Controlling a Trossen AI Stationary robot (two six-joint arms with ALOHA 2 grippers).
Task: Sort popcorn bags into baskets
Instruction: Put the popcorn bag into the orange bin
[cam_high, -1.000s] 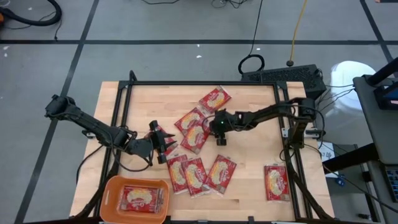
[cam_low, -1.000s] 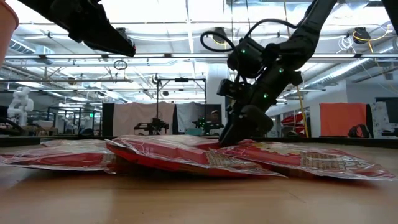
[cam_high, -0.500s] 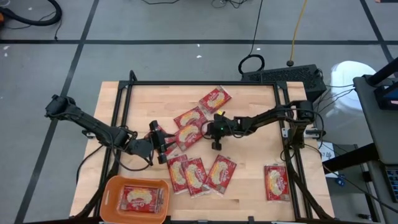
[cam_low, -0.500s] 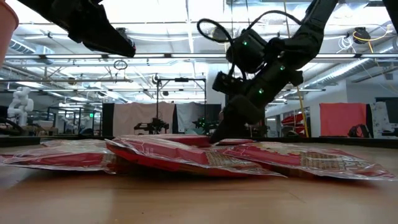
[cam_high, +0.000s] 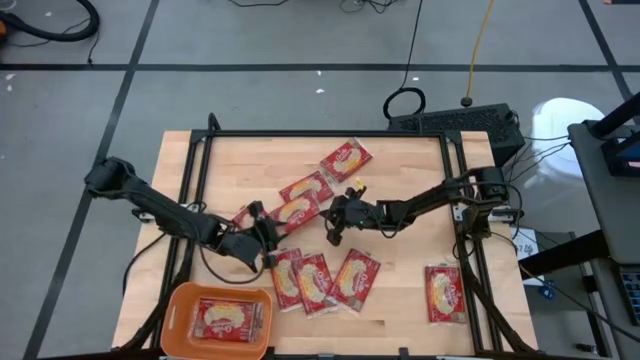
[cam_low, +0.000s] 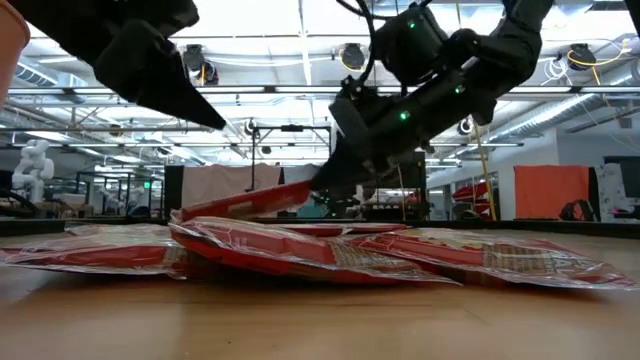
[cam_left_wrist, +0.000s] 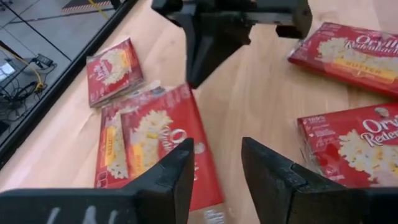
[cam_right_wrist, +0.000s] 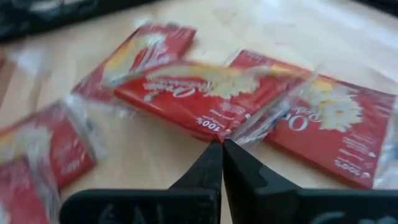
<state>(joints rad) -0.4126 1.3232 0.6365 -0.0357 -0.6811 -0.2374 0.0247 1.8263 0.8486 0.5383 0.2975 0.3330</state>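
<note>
Several red popcorn bags lie on the wooden table, among them one at the far middle (cam_high: 345, 158) and a row near the front (cam_high: 315, 282). My right gripper (cam_high: 335, 215) is shut on one bag (cam_high: 285, 212) at the table's middle. My left gripper (cam_high: 262, 242) stands open just left of that bag, its fingers (cam_left_wrist: 180, 174) apart above the bag's left end (cam_left_wrist: 155, 140), with nothing between them. The orange basket (cam_high: 175, 300) sits at the front left with one bag (cam_high: 225, 320) lying flat inside. My right gripper pinches the bag's clear wrapper edge (cam_right_wrist: 219, 132) at the bag's right end between its two shut fingertips. The fingers slant down from the table's right side. That right end (cam_low: 305, 190) is raised; the bag tilts, with its left end (cam_low: 185, 213) low by the other bags.
One bag (cam_high: 443, 292) lies alone at the front right. A black metal frame (cam_high: 320, 134) runs around the table's edges. Bare wood shows at the far left and right of the middle. A keyboard (cam_high: 455, 122) sits beyond the far right corner.
My right gripper has moved toward the table's left and risen, drawing one bag along with it. The bag's right end has lifted off the pile while its left end stays low. My left gripper has shifted a little toward the near edge.
</note>
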